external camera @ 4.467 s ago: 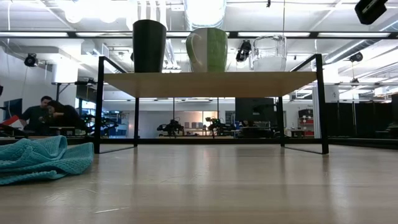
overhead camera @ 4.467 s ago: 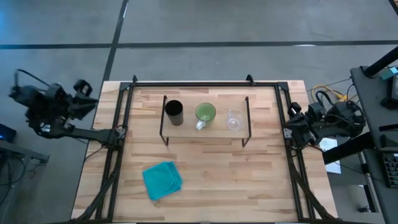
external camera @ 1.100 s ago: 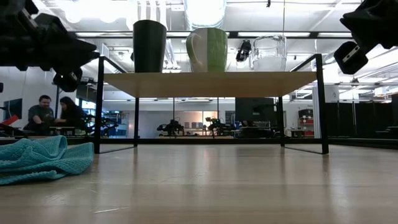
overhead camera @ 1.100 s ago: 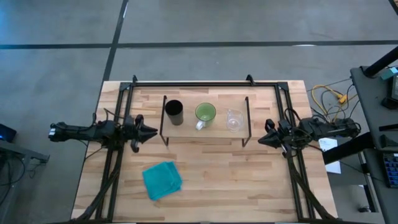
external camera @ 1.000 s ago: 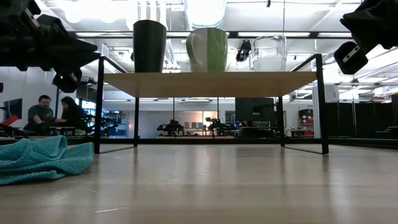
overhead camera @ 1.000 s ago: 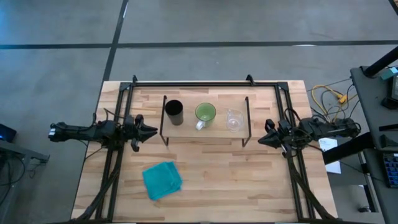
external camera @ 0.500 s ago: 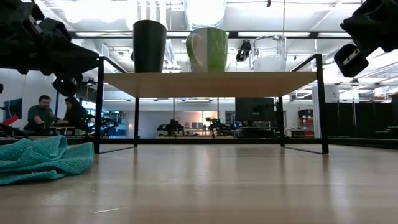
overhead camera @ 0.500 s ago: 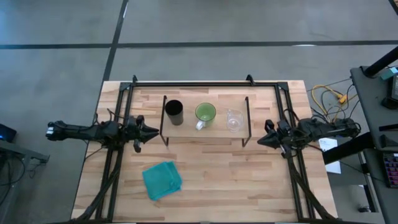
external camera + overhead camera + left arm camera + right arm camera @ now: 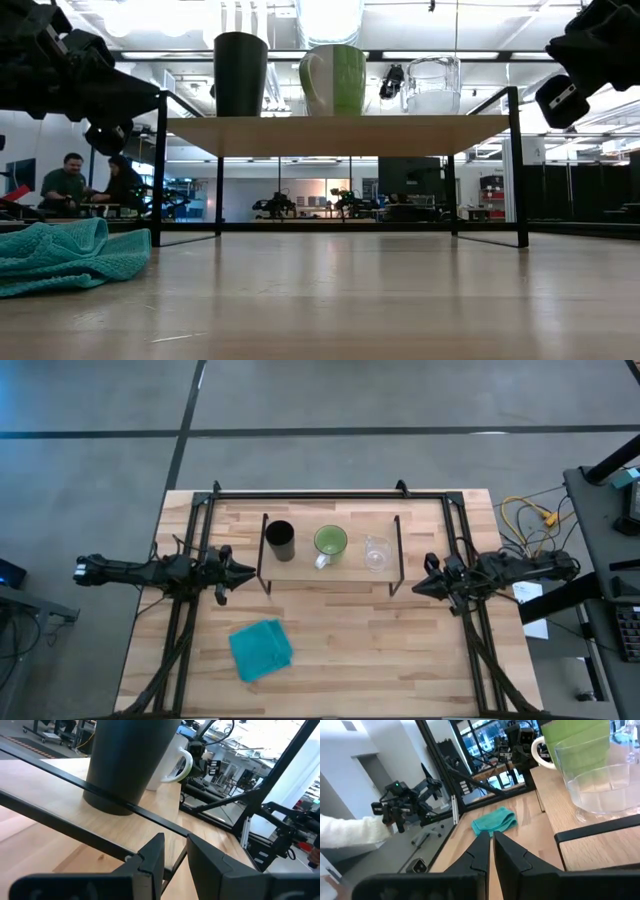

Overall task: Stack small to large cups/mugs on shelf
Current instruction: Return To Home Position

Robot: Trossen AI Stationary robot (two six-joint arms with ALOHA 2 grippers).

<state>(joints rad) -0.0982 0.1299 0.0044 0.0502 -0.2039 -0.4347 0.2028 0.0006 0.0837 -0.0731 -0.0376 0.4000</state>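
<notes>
Three vessels stand upright in a row on the wood board of the shelf (image 9: 300,567): a black cup (image 9: 279,540) at the left, a green mug (image 9: 330,542) with a white handle in the middle, and a clear glass cup (image 9: 375,552) at the right. My left gripper (image 9: 246,571) hovers level just off the shelf's left end, pointing at the black cup (image 9: 127,760), with a narrow gap between its fingers. My right gripper (image 9: 416,588) is shut and hovers off the shelf's right end, near the glass cup (image 9: 600,785).
A teal cloth (image 9: 261,649) lies crumpled on the table near the front left. The black table frame (image 9: 190,630) runs along both sides and the far edge. People (image 9: 80,182) sit in the room behind, and a white sleeve (image 9: 350,832) shows beyond the table.
My right gripper has crept a little toward the shelf's right end and slightly down. The cups and the cloth have stayed where they were.
</notes>
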